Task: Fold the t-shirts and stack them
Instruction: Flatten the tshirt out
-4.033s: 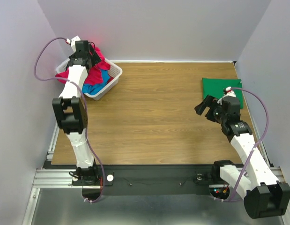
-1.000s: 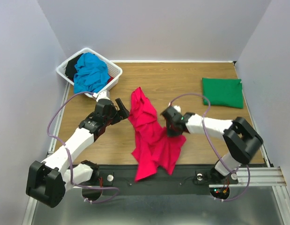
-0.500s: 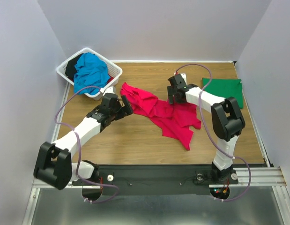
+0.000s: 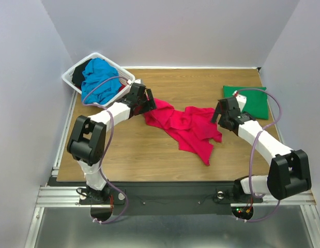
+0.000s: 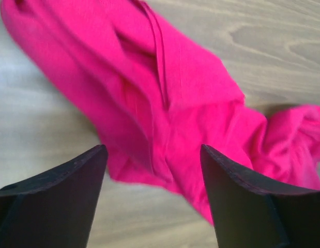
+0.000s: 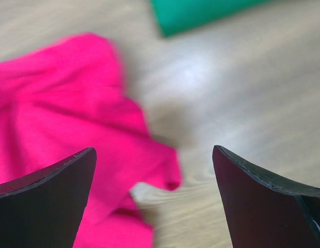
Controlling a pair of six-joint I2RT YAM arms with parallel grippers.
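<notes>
Left gripper (image 5: 152,151) and right gripper (image 6: 154,151): jaws wide, empty.
Crimson-pink t-shirt (image 4: 186,127) crumpled between them on wood-grain tabletop (image 4: 149,155); green t-shirt (image 4: 247,101) folded far right; turquoise-blue t-shirt (image 4: 97,78) heaped in white lattice basket (image 4: 128,77), far-left corner; lilac walls (image 4: 175,31).

Links: left arm (image 4: 116,110) and right arm (image 4: 263,144) in white shells, with black joint housings.
Hands: left hand (image 4: 141,98) and right hand (image 4: 222,111) black; fingers (image 5: 56,201) matte, wedge-shaped.
Cables: lilac cable (image 4: 264,89) looped along each arm.
Lights: red and green lights (image 4: 237,211) at 6 o'clock of the right arm's foot.
</notes>
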